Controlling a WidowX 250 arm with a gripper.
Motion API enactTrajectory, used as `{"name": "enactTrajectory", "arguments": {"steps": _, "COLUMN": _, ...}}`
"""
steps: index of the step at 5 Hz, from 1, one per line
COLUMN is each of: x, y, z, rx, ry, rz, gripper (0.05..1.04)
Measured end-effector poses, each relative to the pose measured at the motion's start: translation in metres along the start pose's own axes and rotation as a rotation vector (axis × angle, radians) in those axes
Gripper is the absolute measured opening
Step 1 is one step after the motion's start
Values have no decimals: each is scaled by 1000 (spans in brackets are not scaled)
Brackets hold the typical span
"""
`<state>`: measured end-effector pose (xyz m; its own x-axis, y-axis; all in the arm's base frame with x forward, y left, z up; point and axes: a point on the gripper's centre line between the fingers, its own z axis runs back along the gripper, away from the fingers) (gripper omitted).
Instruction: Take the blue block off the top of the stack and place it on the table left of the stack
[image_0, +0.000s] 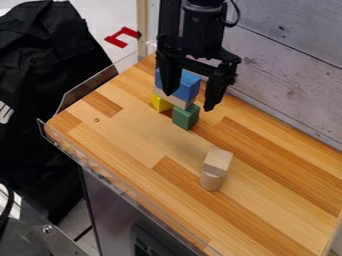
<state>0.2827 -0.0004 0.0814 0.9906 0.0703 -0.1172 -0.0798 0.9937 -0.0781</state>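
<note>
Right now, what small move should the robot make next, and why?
Probably ease the gripper straight up, fingers apart. One finger overlaps the blue block in view, and that block sits on a light wooden piece bridging the yellow block and the green block, so a sideways nudge might topple it.

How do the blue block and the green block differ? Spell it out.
The blue block looks larger; the green block looks smaller. The blue one sits on top of a pale wooden piece, while the green one stands on the tabletop below it. Both are flat-sided and plain-coloured.
</note>
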Motion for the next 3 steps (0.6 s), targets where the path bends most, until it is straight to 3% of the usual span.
{"name": "enactTrajectory", "arguments": {"steps": 1, "x": -2, "y": 0, "z": -9, "rx": -2, "ry": 35, "rz": 3, "gripper": 1000}}
{"name": "enactTrajectory", "arguments": {"steps": 2, "x": 7, "y": -2, "z": -6, "rx": -35, "ry": -12, "rz": 122, "gripper": 1000}}
{"name": "enactTrajectory", "arguments": {"steps": 3, "x": 20, "y": 10, "z": -8, "rx": -120, "ry": 4, "rz": 306, "gripper": 999}}
